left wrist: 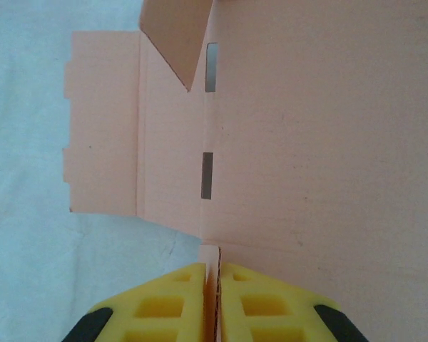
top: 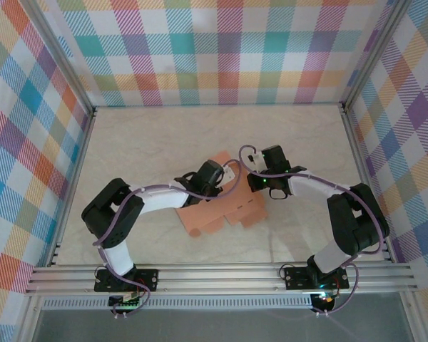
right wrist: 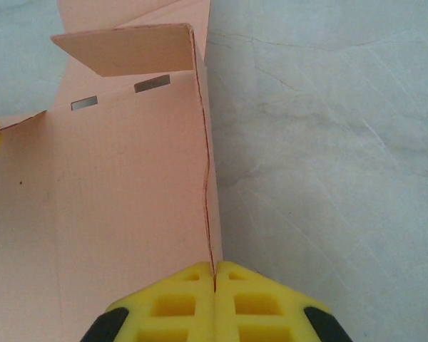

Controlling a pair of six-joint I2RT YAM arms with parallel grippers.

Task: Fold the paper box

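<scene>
**Paper box partly raised, most of the folding left to do**

The paper box (top: pixel 203 219) is lying as an opened die-cut sheet around the middle of the tabletop (top: pixel 164 135), somewhat toward its near edge, with its large base panel resting flat. One small flap (right wrist: pixel 128 50) is standing up at a corner, while the tabbed side flap (left wrist: pixel 103 121) is lying flat and the narrow slots (left wrist: pixel 207 174) are showing nothing tucked into them. The left gripper (left wrist: pixel 212 285) is pinching a thin upright edge of the cardboard between nearly closed fingers, and the right gripper (right wrist: pixel 214 274) is pressing its fingers together on the rim of a raised side wall. Judging by this, the work is sitting at an early stage: walls are going up, but no tabs are locked yet.
</scene>
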